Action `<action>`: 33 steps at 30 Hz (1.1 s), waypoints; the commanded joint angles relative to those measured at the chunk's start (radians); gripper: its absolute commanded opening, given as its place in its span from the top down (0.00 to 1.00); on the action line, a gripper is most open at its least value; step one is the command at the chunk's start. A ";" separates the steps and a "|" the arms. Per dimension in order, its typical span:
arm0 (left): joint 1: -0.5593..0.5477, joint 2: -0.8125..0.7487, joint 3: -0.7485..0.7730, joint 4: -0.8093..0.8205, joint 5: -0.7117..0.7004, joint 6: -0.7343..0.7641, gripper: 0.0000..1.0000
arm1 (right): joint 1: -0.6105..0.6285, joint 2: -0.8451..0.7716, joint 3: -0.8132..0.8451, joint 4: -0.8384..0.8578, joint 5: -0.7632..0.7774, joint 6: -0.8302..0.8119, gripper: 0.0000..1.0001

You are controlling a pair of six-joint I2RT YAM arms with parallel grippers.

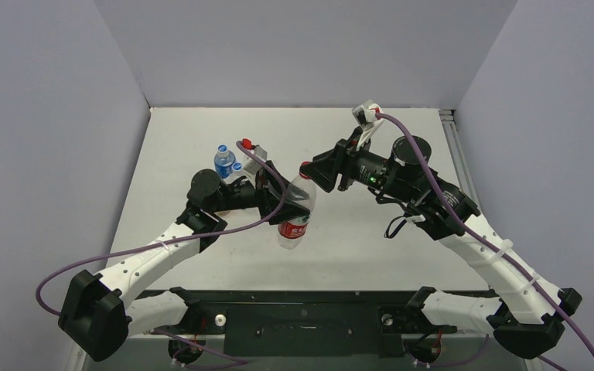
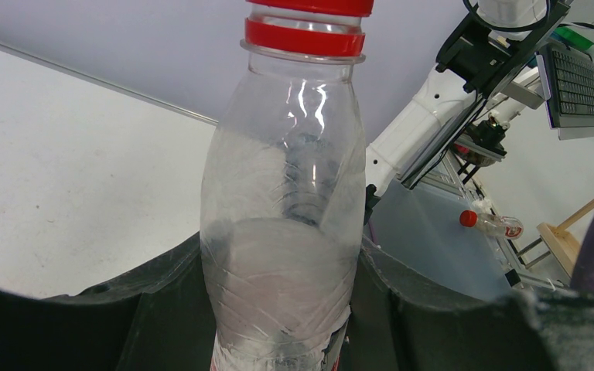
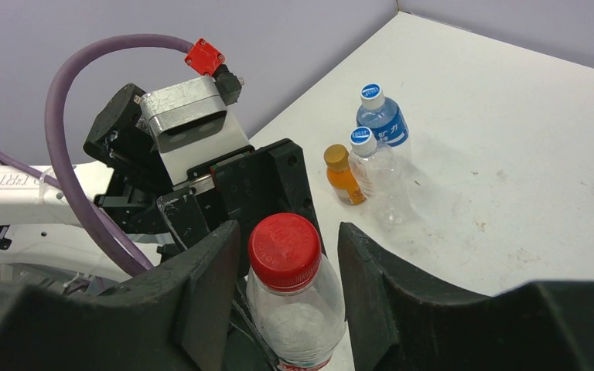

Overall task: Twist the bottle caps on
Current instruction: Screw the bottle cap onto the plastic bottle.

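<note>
Left end effector (image 1: 285, 202) clamped on the body of the clear bottle (image 2: 282, 232), which leans toward the right arm. Red cap (image 3: 284, 251) sits on its neck. Right end effector (image 3: 288, 236) straddles the cap, jaws wide, with a gap on each side. Blue-and-white caps (image 3: 372, 91) and orange-gold cap (image 3: 336, 156) sit on bottles standing on the bench (image 1: 371, 239).

Risk: if closing goes off-centre, the cap cocks and cross-threads. Under torque, the thin bottle may spin in the left grip.

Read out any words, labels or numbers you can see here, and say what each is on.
"I2RT": left arm's white link.
Blue-and-white caps: print too small to read.
Blue bottle: label characters blurred.
Red-capped bottle: label unreadable.
</note>
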 commanded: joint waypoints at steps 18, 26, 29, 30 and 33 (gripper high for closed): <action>0.003 -0.015 0.079 -0.131 -0.209 0.130 1.00 | 0.001 0.019 0.025 -0.045 0.101 0.027 0.86; -0.065 -0.070 0.085 -0.217 -0.684 0.277 1.00 | 0.034 0.043 0.056 -0.146 0.302 0.141 0.93; -0.140 -0.073 0.092 -0.217 -0.851 0.362 1.00 | 0.052 0.067 0.085 -0.209 0.416 0.204 0.95; -0.159 -0.072 0.097 -0.214 -0.939 0.379 1.00 | 0.065 0.080 0.105 -0.222 0.438 0.220 0.96; -0.231 -0.050 0.118 -0.189 -1.077 0.444 1.00 | 0.102 0.112 0.148 -0.298 0.566 0.247 0.97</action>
